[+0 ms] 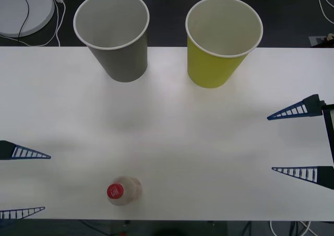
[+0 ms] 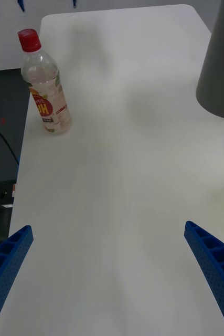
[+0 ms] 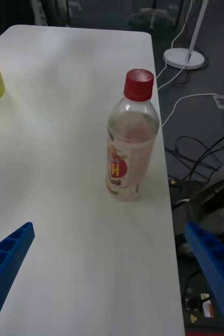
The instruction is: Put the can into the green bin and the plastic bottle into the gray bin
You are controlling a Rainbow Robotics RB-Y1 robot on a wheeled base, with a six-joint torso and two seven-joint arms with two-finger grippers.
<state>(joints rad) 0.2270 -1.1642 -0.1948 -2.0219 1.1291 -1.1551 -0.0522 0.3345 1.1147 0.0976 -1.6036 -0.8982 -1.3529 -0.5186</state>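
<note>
Hands (image 1: 294, 141) spread; one bottle (image 1: 124, 191), two bins (image 1: 116, 33).

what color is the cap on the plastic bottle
Red; the plastic bottle's cap shows best in the left wrist view.

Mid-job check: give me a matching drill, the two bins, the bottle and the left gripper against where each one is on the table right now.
Things:
1. large gray paper-cup-shaped bin
2. large yellow-green paper-cup-shaped bin
3. small clear plastic bottle with red cap
4. left gripper

Places:
A. far edge, robot's right
B. near edge, upright
C. left table edge, open
D. far edge, robot's left

Pairs: 1-D, 2-A, 3-B, 4-C
</note>
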